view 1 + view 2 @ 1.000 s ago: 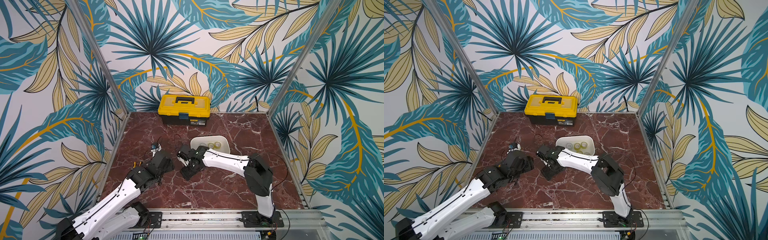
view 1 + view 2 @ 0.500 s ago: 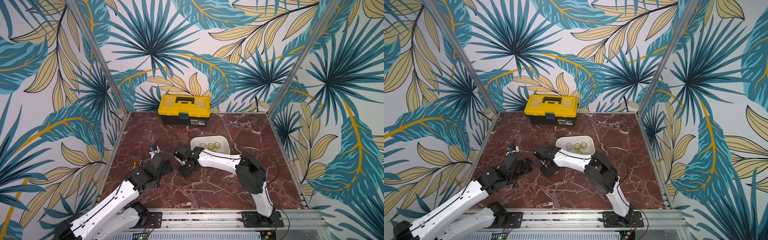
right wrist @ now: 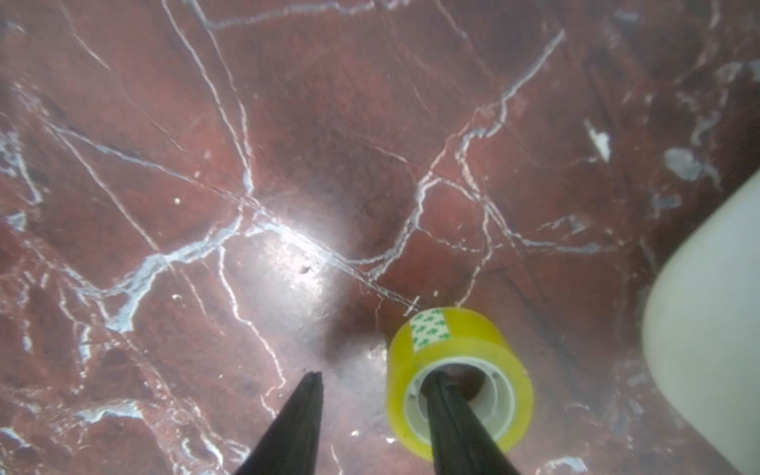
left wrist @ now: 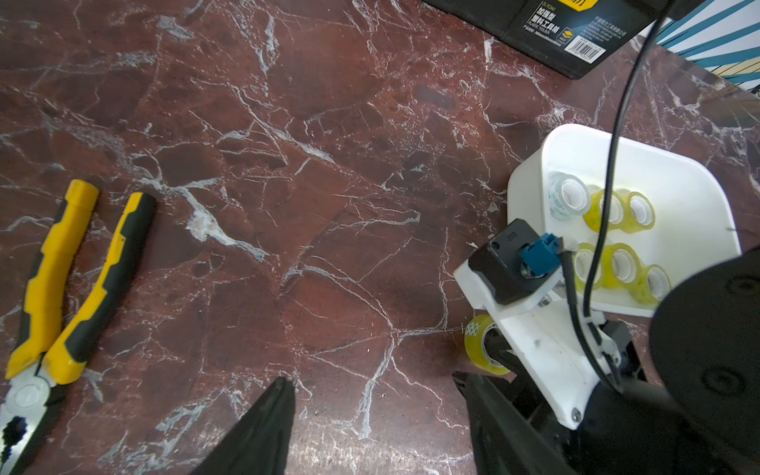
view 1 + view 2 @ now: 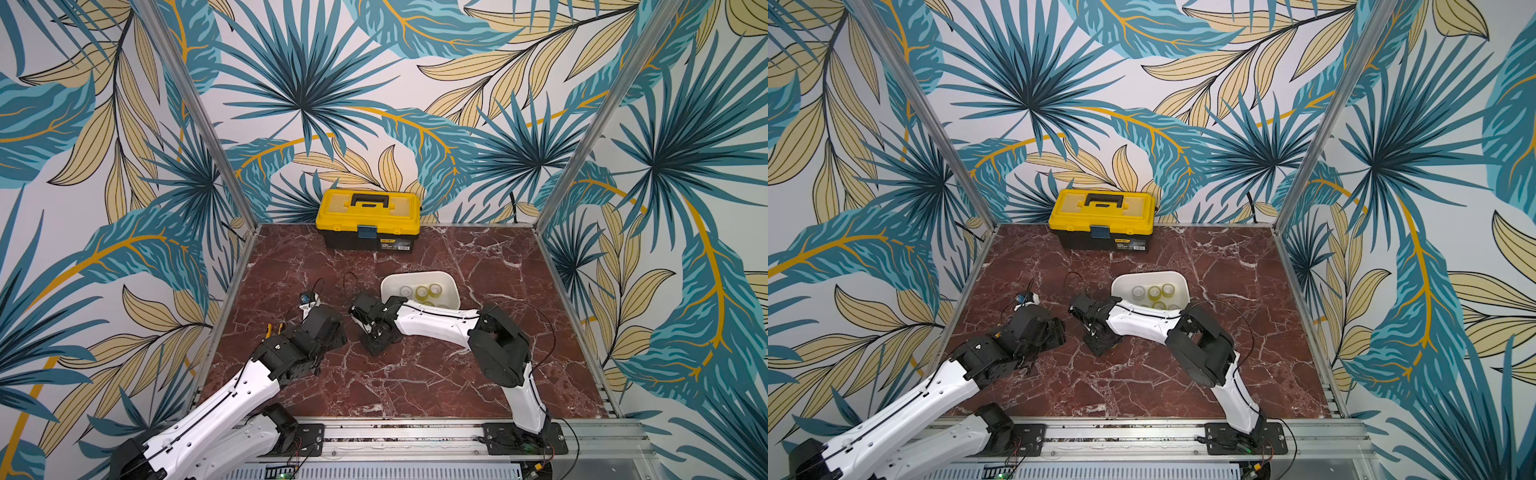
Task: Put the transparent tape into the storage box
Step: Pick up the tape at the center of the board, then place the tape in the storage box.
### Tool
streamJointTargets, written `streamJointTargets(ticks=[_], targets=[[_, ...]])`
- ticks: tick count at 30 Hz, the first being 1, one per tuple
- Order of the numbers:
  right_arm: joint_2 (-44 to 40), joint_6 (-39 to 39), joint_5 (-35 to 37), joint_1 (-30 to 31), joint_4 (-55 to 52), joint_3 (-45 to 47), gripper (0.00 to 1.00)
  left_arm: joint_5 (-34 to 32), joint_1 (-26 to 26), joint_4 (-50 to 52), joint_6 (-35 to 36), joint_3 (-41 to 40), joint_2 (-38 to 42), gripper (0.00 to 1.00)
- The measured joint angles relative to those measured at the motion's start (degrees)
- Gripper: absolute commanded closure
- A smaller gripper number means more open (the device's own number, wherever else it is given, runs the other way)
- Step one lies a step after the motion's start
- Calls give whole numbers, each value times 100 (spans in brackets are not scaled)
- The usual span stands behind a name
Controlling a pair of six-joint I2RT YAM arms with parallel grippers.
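Fingers (image 3: pixel 452 423) of your right tool (image 3: pixel 375 375) stand apart. One finger pokes into the white hole of a tape roll (image 3: pixel 456 341). The other finger is outside the roll, and a bit of bare counter (image 3: pixel 288 164) shows between it and the roll's yellow side. So the tool is spread around one wall of the roll and is not pinching it.

The roll is yellow and see-through, with a small green-and-white sticker on its side. It sits on the counter, outside the storage box (image 3: pixel 707 329) and just beside its white wall.

In both top views your right tool points down at the counter, in front of the box (image 5: pixel 415 275) on the side toward your left arm.

Inside the box are six rolls (image 4: pixel 608 209) in two rows of three. Five are yellow and one is paler (image 4: pixel 569 197).

Your left tool (image 4: pixel 372 378) is spread wide, with nothing between its fingers. It hangs over bare counter, near the right tool but apart from the roll.

Out past the left tool, away from the box, a pair of pliers (image 4: pixel 61 279) with yellow-and-black handles lies flat on the counter.

At the back wall stands a yellow-and-black toolbox (image 5: pixel 368 220) with its lid shut, well apart from both tools.
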State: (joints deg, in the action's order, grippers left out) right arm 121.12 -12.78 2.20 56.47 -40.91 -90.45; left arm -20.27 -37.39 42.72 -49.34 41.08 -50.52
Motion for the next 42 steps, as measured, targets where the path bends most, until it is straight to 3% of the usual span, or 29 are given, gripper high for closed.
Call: streamJointTargets(ticks=[2, 8, 18, 28, 35, 42], targets=[[0, 15, 13, 0, 20, 48, 63, 13, 0, -4, -17, -48, -7, 29], [-7, 68, 17, 2, 17, 76, 99, 13, 0, -33, -37, -76, -26, 29], [-46, 87, 55, 9, -146, -140, 100, -146, 0, 131, 9, 48, -13, 30], [-586, 76, 17, -111, -774, -1425, 100, -407, -2, 352, 505, 1056, -101, 29], [-717, -240, -341, -940, -962, -1740, 100, -313, -2, 168, 778, 1139, -743, 29], [-260, -485, -817, -1768, -1073, -2000, 100, -125, 0, -114, 957, 1285, -1521, 29]])
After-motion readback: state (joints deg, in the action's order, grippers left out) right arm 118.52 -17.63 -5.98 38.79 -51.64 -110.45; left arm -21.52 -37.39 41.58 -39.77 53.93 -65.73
